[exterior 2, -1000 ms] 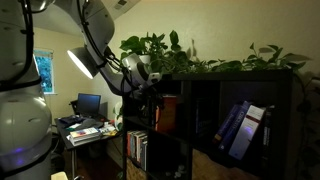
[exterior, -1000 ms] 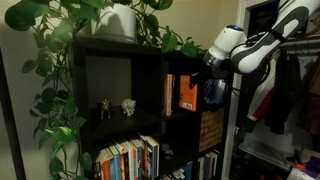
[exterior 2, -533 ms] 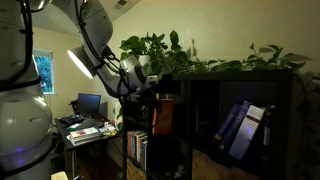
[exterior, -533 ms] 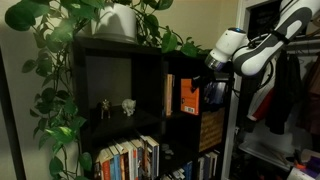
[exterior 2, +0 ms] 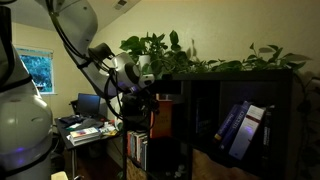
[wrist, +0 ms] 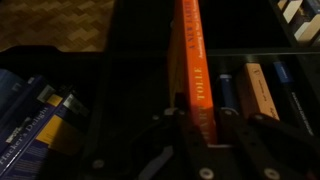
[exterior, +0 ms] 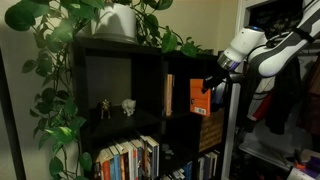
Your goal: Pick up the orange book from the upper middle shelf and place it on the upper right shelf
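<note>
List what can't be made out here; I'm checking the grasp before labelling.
Wrist view: where the jaws meet the orange book, lost in darkness near the bottom edge.
Wrist view: spine lettering, blurred.
In an exterior view: figurines, too small to identify.

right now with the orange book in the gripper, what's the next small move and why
probably swing it sideways toward the upper right shelf, beside the blue books: the gripper grips the orange book, which looks out in front of the bookcase.
</note>
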Controlling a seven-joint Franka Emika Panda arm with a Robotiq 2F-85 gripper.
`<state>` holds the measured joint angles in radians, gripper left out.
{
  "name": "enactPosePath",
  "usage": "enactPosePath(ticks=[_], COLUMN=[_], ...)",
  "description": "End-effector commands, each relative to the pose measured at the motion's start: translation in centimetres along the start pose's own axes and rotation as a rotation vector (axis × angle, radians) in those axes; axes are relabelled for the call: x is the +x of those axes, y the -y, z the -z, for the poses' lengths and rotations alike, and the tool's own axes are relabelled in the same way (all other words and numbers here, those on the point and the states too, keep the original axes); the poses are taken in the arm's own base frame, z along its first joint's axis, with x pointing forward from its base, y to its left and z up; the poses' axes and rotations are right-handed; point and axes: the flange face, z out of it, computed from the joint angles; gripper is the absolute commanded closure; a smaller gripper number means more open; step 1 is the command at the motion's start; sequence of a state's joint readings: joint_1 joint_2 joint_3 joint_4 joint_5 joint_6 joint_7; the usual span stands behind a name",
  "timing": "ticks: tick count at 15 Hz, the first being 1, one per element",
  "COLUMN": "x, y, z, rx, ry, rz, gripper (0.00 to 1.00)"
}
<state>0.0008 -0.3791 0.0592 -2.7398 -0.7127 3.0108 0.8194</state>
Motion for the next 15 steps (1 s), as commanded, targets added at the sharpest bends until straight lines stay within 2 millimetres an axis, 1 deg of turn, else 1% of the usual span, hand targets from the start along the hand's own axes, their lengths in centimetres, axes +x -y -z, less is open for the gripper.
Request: enactPosePath(ticks=[1, 2, 5, 6, 8, 15], x=[-0.8, 0.9, 1.6, 1.3, 1.9, 1.6], y=[-2.6, -3.1, -5.6, -6.5, -7.8, -11.5], z=[3.1, 2.7, 3.4, 3.7, 3.8, 4.7], rx=[0.003, -0.003, -0.004, -0.003, -0.005, -0.048], ry=[-0.053, -0.056, -0.067, -0.065, -0.056, -0.013], rz=[-0.006, -0.013, -0.049, -0.058, -0.070, -0.091], gripper=[0.95, 0.95, 0.95, 0.95, 0.95, 0.95])
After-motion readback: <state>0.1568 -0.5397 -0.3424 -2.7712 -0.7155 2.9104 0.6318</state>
